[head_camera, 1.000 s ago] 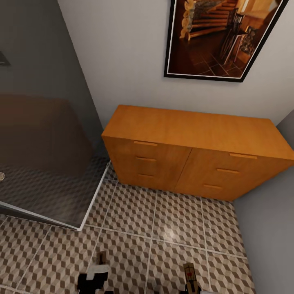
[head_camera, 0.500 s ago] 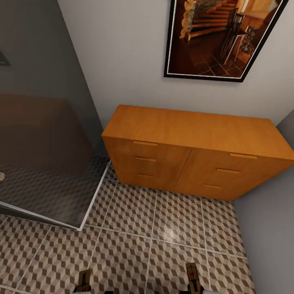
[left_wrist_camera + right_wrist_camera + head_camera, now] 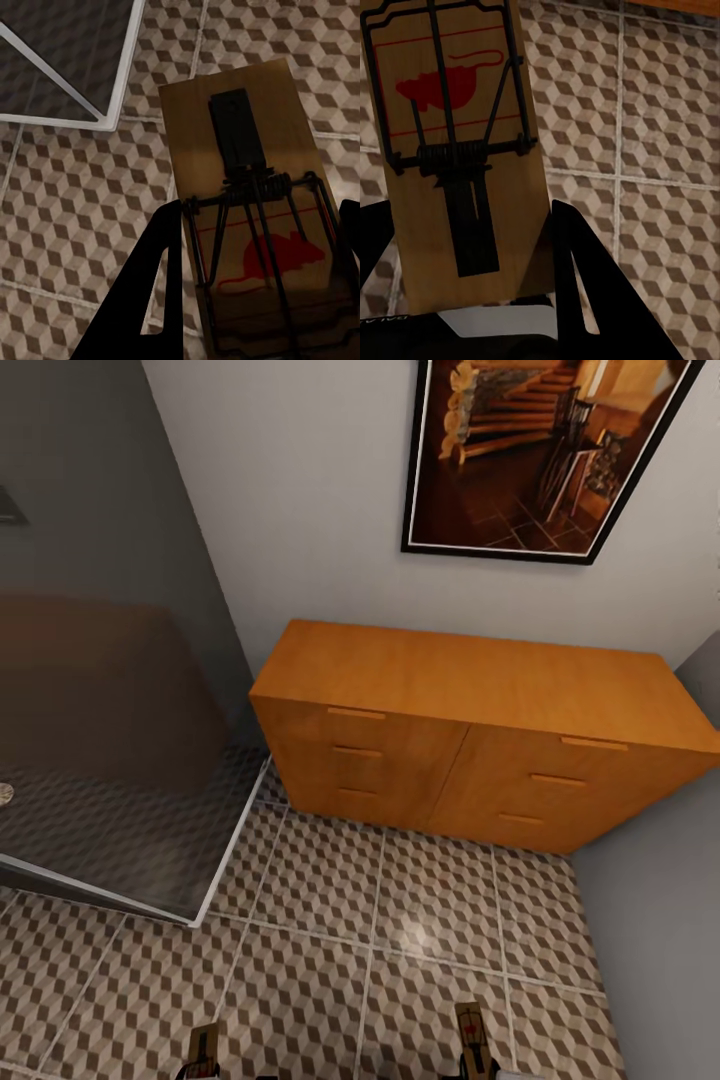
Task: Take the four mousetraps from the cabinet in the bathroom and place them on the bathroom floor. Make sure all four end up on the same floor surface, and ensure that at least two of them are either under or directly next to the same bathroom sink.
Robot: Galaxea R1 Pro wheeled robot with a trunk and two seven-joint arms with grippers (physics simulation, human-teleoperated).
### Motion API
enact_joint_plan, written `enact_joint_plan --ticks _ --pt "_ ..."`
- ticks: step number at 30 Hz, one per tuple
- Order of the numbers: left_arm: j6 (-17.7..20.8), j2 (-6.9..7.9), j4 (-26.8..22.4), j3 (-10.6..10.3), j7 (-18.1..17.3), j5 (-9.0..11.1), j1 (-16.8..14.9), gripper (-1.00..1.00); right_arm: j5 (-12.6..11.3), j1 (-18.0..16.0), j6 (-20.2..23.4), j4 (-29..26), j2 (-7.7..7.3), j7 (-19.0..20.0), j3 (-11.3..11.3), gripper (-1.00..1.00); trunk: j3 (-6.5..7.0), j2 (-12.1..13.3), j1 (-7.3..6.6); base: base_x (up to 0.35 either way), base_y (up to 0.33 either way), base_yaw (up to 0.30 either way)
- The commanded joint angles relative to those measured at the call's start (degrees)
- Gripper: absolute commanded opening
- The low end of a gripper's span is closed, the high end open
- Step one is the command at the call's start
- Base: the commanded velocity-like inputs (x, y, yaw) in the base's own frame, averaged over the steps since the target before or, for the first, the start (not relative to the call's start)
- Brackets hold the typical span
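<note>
Cabinet (image 3: 480, 730) low and wide against the pale wall, orange-brown, with six wooden bar handles (image 3: 356, 711) across its fronts. All drawer fronts flush and shut, so nothing inside can be seen. Above it, a dark-framed picture (image 3: 540, 455) of a wooden staircase. To the cabinet's left, a tinted glass shower screen (image 3: 100, 710) with a pale bottom rail, standing on the bathroom floor (image 3: 400, 920) of cube-patterned tiles and light grout lines.

At the head view's lower edge, two small boards above the tiles, well apart from the cabinet: mousetrap (image 3: 205, 1050) on the left, second mousetrap (image 3: 472, 1035) on the right.

From the left wrist: left gripper (image 3: 262, 206) closed down on the mousetrap (image 3: 247, 202), black fingers (image 3: 150, 292) pressed to either long edge of the board. Dark spring and wire bar across the wood, red mouse print near the held end, far end jutting out over the tiles, the corner of the shower rail to its left.

From the right wrist: right gripper (image 3: 465, 217) likewise clamped on the second mousetrap (image 3: 457, 135), fingers (image 3: 585, 285) flanking the board's near end, red mouse print toward the far end, patterned tiles beyond. Cannot tell from either wrist view how high above the floor the boards hang.
</note>
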Motion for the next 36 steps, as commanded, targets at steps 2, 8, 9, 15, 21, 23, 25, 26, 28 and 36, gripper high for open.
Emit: enact_joint_plan --ticks 2,8,9,15,21,23,25,26,28,36 --pt "-0.3 -0.09 0.2 -0.5 0.3 0.3 -0.1 -1.00 -0.5 0.0 -0.2 0.0 -0.02 -0.2 0.5 -1.00 -0.04 -0.1 0.03 0.000 0.000 0.000" --pt "-0.3 -0.05 0.2 -0.4 0.5 0.3 -0.1 -1.00 -0.5 0.0 -0.2 0.0 -0.02 -0.3 0.5 -1.00 -0.01 -0.1 0.03 0.000 0.000 0.000" --pt "-0.3 -0.13 0.2 -0.5 0.5 0.3 -0.1 -1.00 -0.5 0.0 -0.2 0.0 -0.03 -0.3 0.5 -1.00 0.04 -0.1 0.03 0.000 0.000 0.000" --pt "-0.2 -0.22 0.2 -0.5 0.4 0.3 -0.1 -1.00 -0.5 0.0 -0.2 0.0 -0.04 -0.3 0.5 -1.00 0.47 -0.1 0.03 0.000 0.000 0.000" --pt "-0.1 -0.34 0.2 -0.5 0.4 0.3 -0.1 -1.00 -0.5 0.0 -0.2 0.0 -0.04 -0.3 0.5 -1.00 0.96 -0.1 0.03 0.000 0.000 0.000" --pt "0.2 -0.36 0.2 -0.5 0.4 0.3 -0.1 -1.00 -0.5 0.0 -0.2 0.0 -0.04 -0.3 0.5 -1.00 1.14 -0.1 0.03 0.000 0.000 0.000" --pt "0.6 -0.39 0.2 -0.5 0.4 0.3 -0.1 -1.00 -0.5 0.0 -0.2 0.0 -0.04 -0.3 0.5 -1.00 1.32 -0.1 0.03 0.000 0.000 0.000" --pt "0.8 -0.40 0.2 -0.5 0.3 0.3 -0.1 -1.00 -0.5 0.0 -0.2 0.0 -0.04 -0.3 0.5 -1.00 1.42 -0.1 0.03 0.000 0.000 0.000" --pt "0.9 -0.43 0.2 -0.5 0.3 0.3 -0.1 -1.00 -0.5 0.0 -0.2 0.0 -0.04 -0.3 0.5 -1.00 1.60 -0.1 0.03 0.000 0.000 0.000" --pt "1.0 -0.55 0.2 -0.5 0.3 0.3 -0.1 -1.00 -0.5 0.0 -0.2 0.0 -0.04 -0.3 0.5 -1.00 2.35 -0.1 0.03 0.000 0.000 0.000"
